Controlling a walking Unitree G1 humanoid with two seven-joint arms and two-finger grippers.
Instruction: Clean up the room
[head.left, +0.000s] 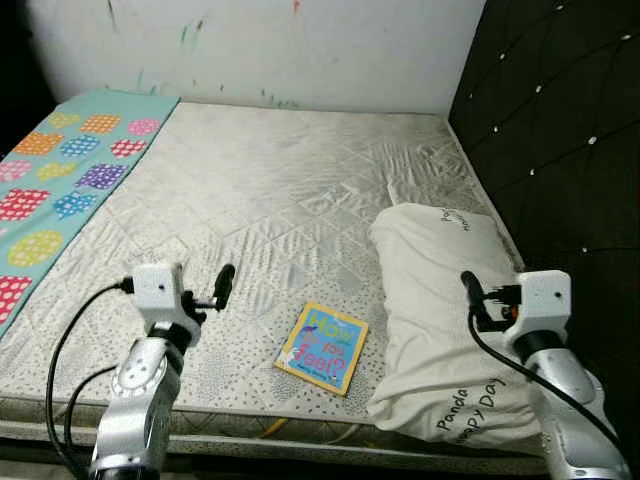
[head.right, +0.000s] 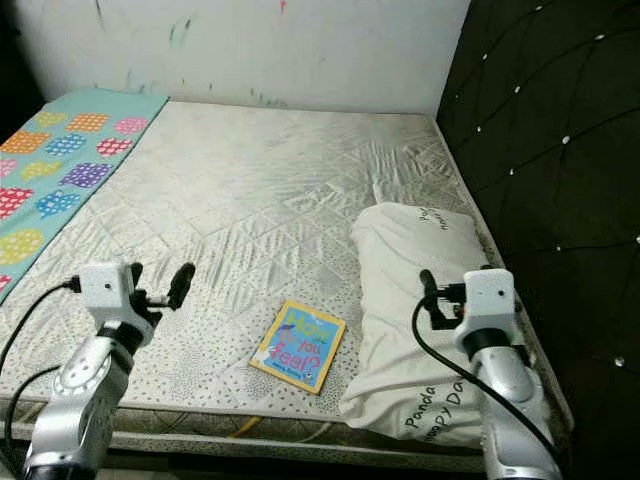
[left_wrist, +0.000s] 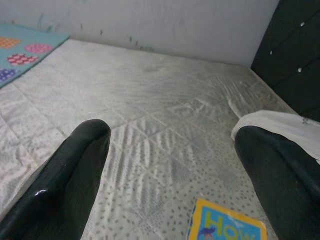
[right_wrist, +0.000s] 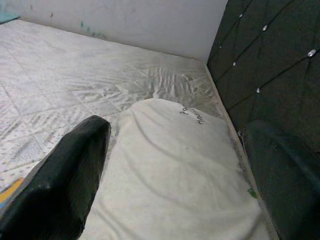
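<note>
A small yellow and blue picture book (head.left: 322, 347) lies flat on the bare quilted mattress (head.left: 270, 190) near its front edge. To its right a white pillow (head.left: 446, 310) with printed writing rests against the headboard side. My left gripper (head.left: 224, 282) hovers open over the mattress left of the book; the book's corner (left_wrist: 227, 226) shows below its spread fingers (left_wrist: 65, 185). My right gripper (head.left: 474, 300) hangs open above the pillow (right_wrist: 170, 180), holding nothing.
A dark tufted headboard (head.left: 560, 140) runs along the right side. A teal blanket (head.left: 60, 180) with coloured dotted patches lies along the mattress's left edge. A white wall (head.left: 270, 50) with scribbles stands behind the bed.
</note>
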